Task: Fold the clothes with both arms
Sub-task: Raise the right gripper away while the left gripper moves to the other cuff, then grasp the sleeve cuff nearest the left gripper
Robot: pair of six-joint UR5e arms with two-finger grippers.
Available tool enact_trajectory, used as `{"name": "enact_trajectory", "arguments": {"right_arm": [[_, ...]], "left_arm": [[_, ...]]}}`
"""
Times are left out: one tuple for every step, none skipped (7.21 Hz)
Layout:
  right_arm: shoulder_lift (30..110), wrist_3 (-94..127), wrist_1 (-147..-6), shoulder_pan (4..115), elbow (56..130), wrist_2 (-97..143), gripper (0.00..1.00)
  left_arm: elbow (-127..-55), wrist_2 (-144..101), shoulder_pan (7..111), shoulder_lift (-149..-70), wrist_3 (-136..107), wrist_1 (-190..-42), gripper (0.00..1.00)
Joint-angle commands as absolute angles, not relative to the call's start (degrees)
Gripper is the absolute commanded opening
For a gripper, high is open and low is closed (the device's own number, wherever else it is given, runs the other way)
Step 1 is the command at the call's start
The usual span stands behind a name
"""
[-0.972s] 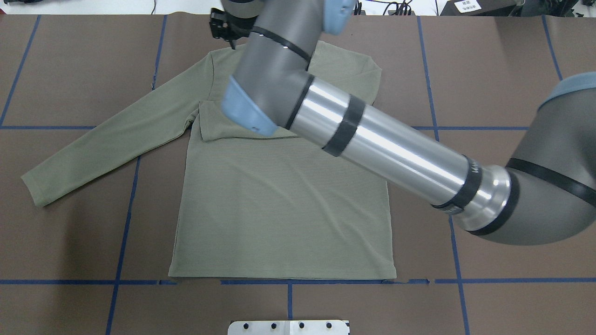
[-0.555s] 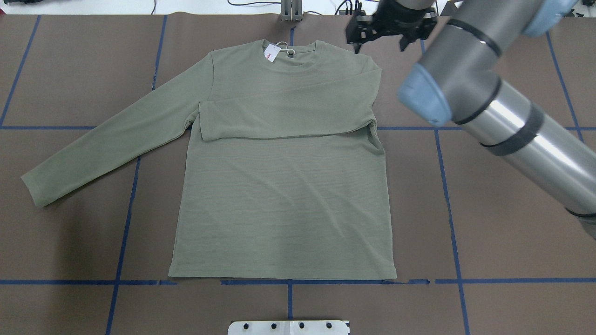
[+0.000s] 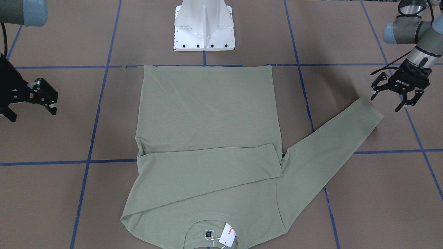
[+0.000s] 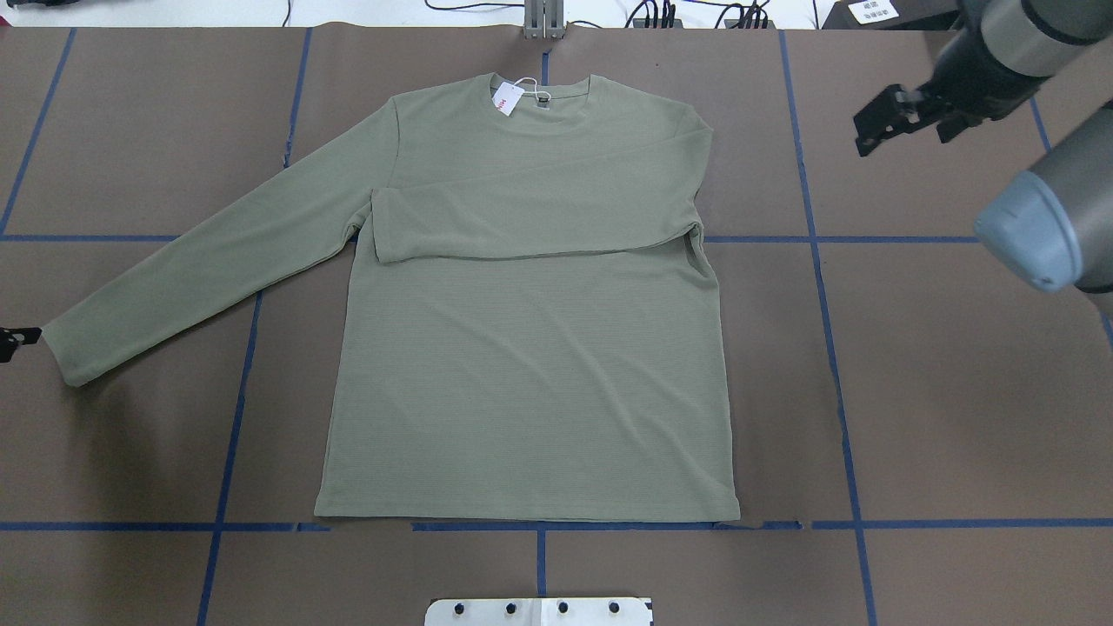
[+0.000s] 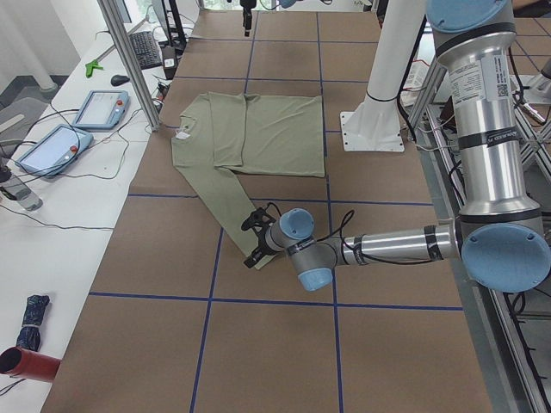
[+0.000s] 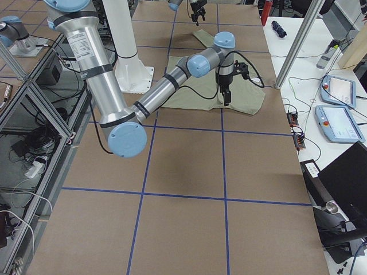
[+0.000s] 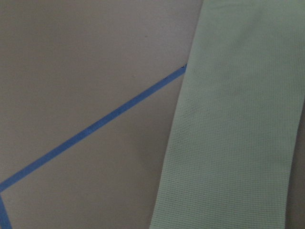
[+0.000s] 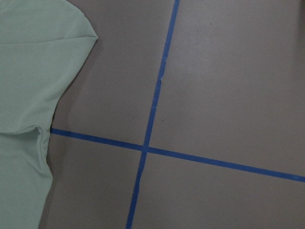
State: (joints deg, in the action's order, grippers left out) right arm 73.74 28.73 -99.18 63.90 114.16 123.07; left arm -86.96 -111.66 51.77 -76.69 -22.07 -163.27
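The sage-green shirt (image 4: 522,374) lies flat, with its collar and white hang tag (image 4: 504,103) at the far side. One sleeve (image 4: 530,217) is folded across the chest. The other sleeve (image 4: 200,269) stretches out to the overhead view's left, ending in a cuff (image 4: 65,352). My left gripper (image 3: 385,103) hovers open just beside that cuff and holds nothing; overhead only its tip (image 4: 10,337) shows. The left wrist view looks down on the sleeve (image 7: 238,133). My right gripper (image 4: 900,139) hangs open and empty off the shirt's far right, also seen in the front view (image 3: 33,110).
Blue tape lines (image 4: 835,348) grid the brown table. The white base plate (image 4: 539,611) sits at the near edge, and a metal post (image 4: 543,22) stands at the far edge. Tablets (image 5: 103,107) and cables lie on a side table.
My right arm swung from over the collar to the right, off the shirt, uncovering the collar and tag. My left gripper's tip came into view by the cuff.
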Motion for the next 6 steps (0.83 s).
{"name": "enact_trajectory", "arguments": {"right_arm": [[76.73,27.25,-99.05,64.78,115.75,122.96,1.0],[76.73,27.33,-99.05,64.78,115.75,122.96,1.0],[76.64,27.33,-99.05,64.78,115.75,122.87,1.0],[76.64,27.33,-99.05,64.78,115.75,122.87,1.0],[76.64,27.51,-99.05,64.78,115.75,122.87,1.0],[76.64,27.6,-99.05,64.78,115.75,122.87,1.0]], "left_arm": [[-87.27,-107.32,45.63,-76.55,-24.17,-163.65,1.0],[-87.45,-107.23,44.92,-76.55,-24.17,-163.65,1.0],[-87.54,-107.23,44.91,-76.47,-24.0,-163.65,0.99],[-87.63,-107.23,44.91,-75.94,-23.91,-163.65,0.8],[-88.67,-107.23,44.91,-74.72,-23.91,-163.74,0.49],[-89.99,-107.23,44.91,-73.23,-23.91,-163.83,0.28]]}}
